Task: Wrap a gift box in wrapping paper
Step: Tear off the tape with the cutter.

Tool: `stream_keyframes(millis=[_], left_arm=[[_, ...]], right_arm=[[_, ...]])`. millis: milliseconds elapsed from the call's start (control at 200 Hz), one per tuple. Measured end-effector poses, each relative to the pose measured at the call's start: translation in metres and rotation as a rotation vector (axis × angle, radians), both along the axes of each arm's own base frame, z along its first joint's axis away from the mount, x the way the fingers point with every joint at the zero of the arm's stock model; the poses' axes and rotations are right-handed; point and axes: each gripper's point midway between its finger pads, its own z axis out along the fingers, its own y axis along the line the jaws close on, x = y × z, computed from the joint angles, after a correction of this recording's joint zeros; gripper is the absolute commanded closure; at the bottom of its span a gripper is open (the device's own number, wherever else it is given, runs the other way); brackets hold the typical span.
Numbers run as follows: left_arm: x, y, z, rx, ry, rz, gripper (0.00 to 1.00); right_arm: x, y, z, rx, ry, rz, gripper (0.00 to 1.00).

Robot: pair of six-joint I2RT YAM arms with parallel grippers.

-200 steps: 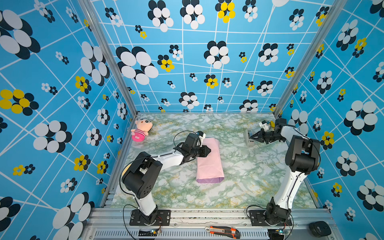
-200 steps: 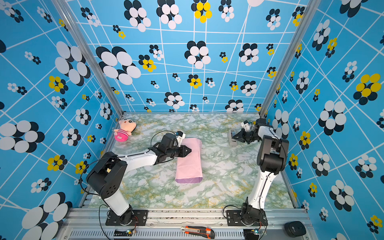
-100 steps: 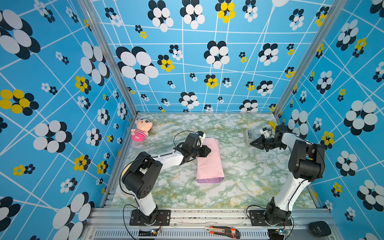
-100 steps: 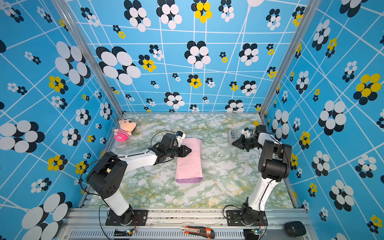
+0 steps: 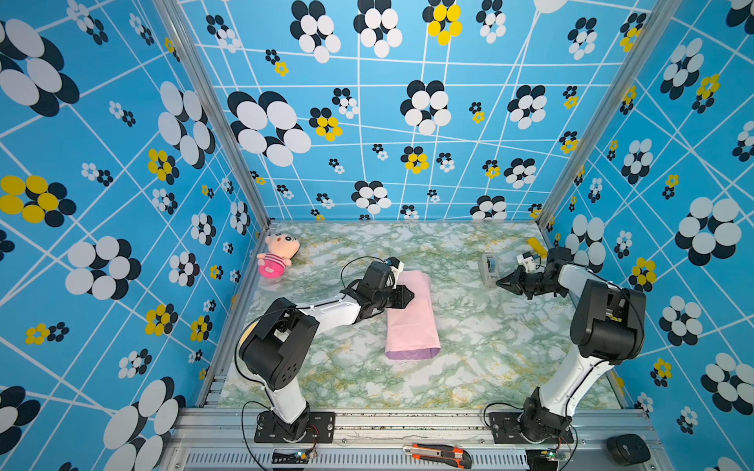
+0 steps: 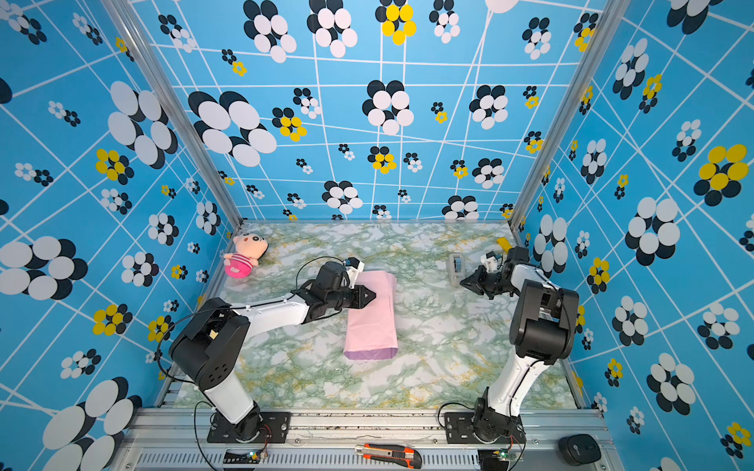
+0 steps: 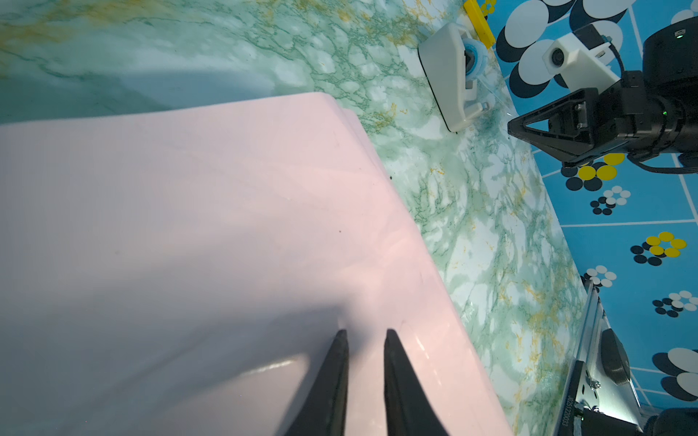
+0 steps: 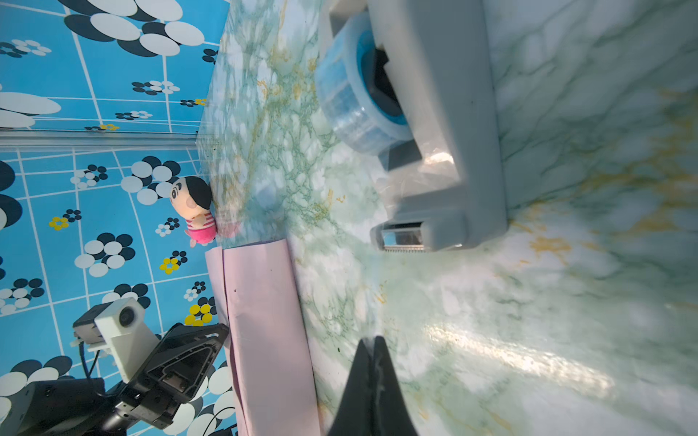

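The wrapping paper (image 5: 412, 322) lies mid-table folded into a long tube, pale pink outside with lilac showing at its near end (image 6: 370, 354). The gift box is hidden, presumably inside the tube. My left gripper (image 5: 412, 294) rests its tips on top of the paper (image 7: 189, 226). Its jaws stand a narrow gap apart with nothing between them (image 7: 365, 332). My right gripper (image 5: 498, 282) hovers at the far right, just in front of the grey tape dispenser (image 5: 487, 269). It is shut (image 8: 372, 339), and a clear tape strip (image 8: 245, 196) trails from its tips.
A pink-striped plush doll (image 5: 277, 255) lies at the far left corner. A yellow piece (image 5: 536, 246) sits by the right wall behind the dispenser. An orange utility knife (image 5: 438, 454) and a black puck (image 5: 628, 448) lie on the front rail, outside the table.
My right gripper has drawn back a little from the tape dispenser toward the near side, still shut. The left gripper and the paper have not moved.
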Motion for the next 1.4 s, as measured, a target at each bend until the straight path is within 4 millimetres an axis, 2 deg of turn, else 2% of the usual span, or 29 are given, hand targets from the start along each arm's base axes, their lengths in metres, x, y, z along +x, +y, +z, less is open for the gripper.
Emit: stream_keyframes(millis=[285, 410, 575, 790, 1125, 1230, 1325, 1399], left_arm=[[0.000, 0.000, 0.000, 0.001, -0.002, 0.000, 0.79], [0.000, -0.001, 0.000, 0.002, -0.002, 0.000, 0.79], [0.000, -0.001, 0.000, 0.003, -0.004, -0.001, 0.79], [0.000, -0.001, 0.000, 0.003, -0.005, -0.001, 0.79], [0.001, -0.001, 0.000, 0.007, -0.009, 0.002, 0.79], [0.002, -0.003, 0.000, 0.012, -0.015, 0.003, 0.79], [0.002, -0.003, 0.000, 0.014, -0.017, 0.005, 0.79], [0.002, -0.003, 0.000, 0.014, -0.017, 0.005, 0.79]], right_arm=[[-0.008, 0.002, -0.013, 0.012, 0.038, -0.008, 1.00], [-0.008, 0.001, -0.029, 0.013, 0.079, -0.019, 1.00], [0.000, -0.002, -0.050, 0.023, 0.098, -0.044, 1.00], [0.008, -0.009, -0.058, 0.003, 0.107, -0.081, 1.00], [-0.001, 0.005, -0.059, 0.024, 0.137, -0.062, 1.00], [-0.011, 0.004, -0.057, 0.000, 0.168, -0.059, 1.00], [-0.025, 0.005, -0.045, -0.032, 0.184, -0.048, 1.00], [-0.035, 0.005, -0.026, -0.058, 0.165, -0.036, 1.00]])
